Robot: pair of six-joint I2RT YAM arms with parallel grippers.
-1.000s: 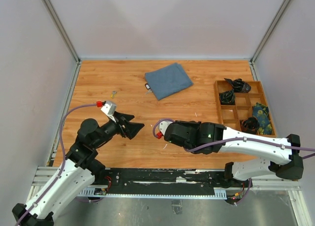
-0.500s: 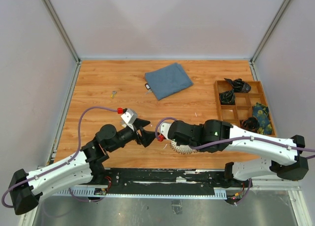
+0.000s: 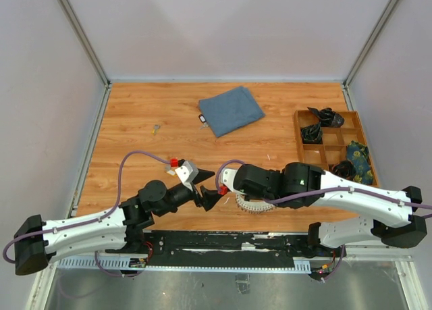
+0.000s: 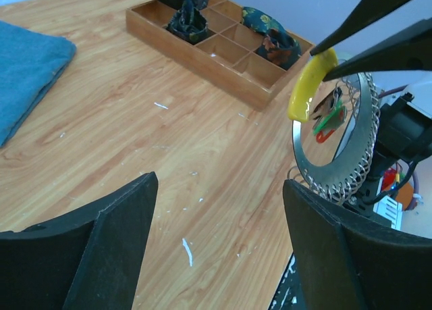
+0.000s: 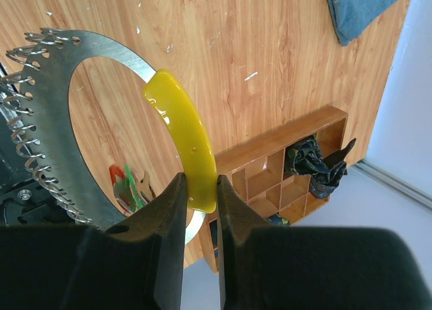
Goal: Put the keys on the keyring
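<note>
One keyring [image 5: 47, 87] carries perhaps two keys [image 5: 128, 183], green and red.

Grey keyring [image 5: 48, 75] w/ yellow section, upright, red/green keys [image 5: 128, 182] visible thru hole

The left gripper's [image 4: 219, 183] dark fingers stand wide apart along the bottom edge, over the wooden table [image 4: 169, 141]. At the right, the right gripper [image 4: 320, 63] pinches the yellow sleeve [image 4: 305, 87] of the upright keyring [image 4: 364, 141]. Green and red keys [image 4: 327, 117] show through its opening. A compartment tray [image 4: 196, 53] sits at top centre and a blue cloth [image 4: 27, 80] at upper left.
</note>
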